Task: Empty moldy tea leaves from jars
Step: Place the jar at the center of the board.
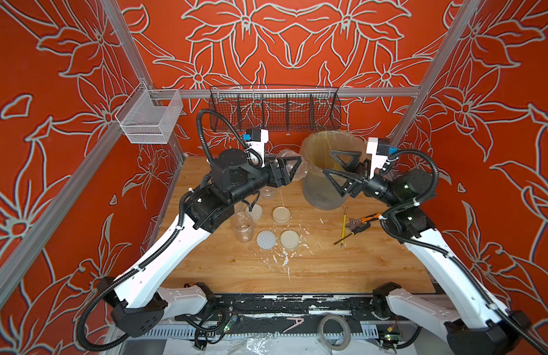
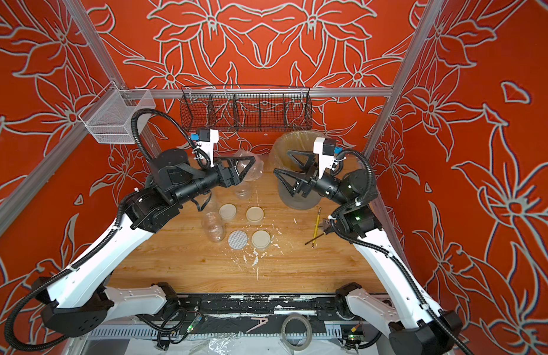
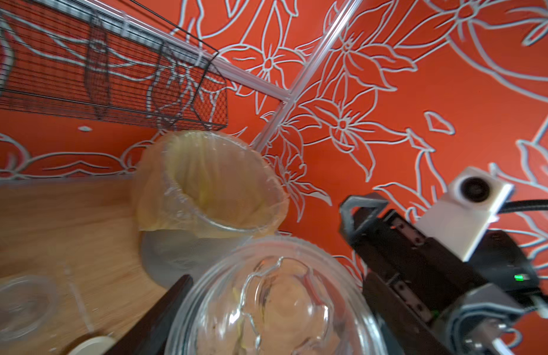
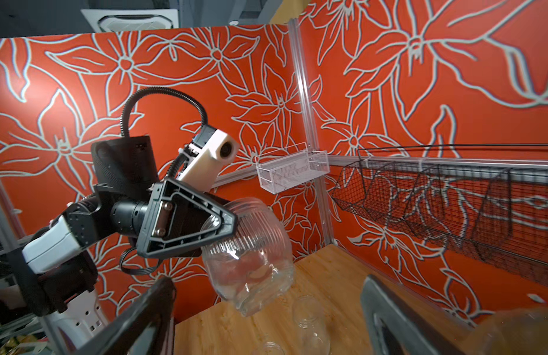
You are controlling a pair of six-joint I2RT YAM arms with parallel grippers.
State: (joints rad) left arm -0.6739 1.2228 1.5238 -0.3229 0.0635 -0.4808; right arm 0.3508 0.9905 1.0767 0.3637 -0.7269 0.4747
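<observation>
My left gripper (image 1: 292, 167) is shut on a clear ribbed jar (image 1: 286, 163), held tilted above the table just left of the lined grey bin (image 1: 322, 196). In the left wrist view that jar (image 3: 275, 301) looks see-through with only specks inside. My right gripper (image 1: 327, 161) stands open over the bin's near rim, with nothing between its fingers (image 4: 137, 322). A taller jar (image 1: 243, 227) and a squat jar (image 1: 268, 193) stand open on the table. Three cream lids (image 1: 281, 214) and a dotted white lid (image 1: 266, 239) lie beside them. No tea leaves are in view.
A yellow pencil (image 1: 344, 227) and pliers (image 1: 362, 222) lie right of the bin's base. White flakes (image 1: 282, 255) are scattered on the wood. A black wire basket (image 1: 275, 110) hangs on the back rail and a white mesh basket (image 1: 149, 120) on the left rail.
</observation>
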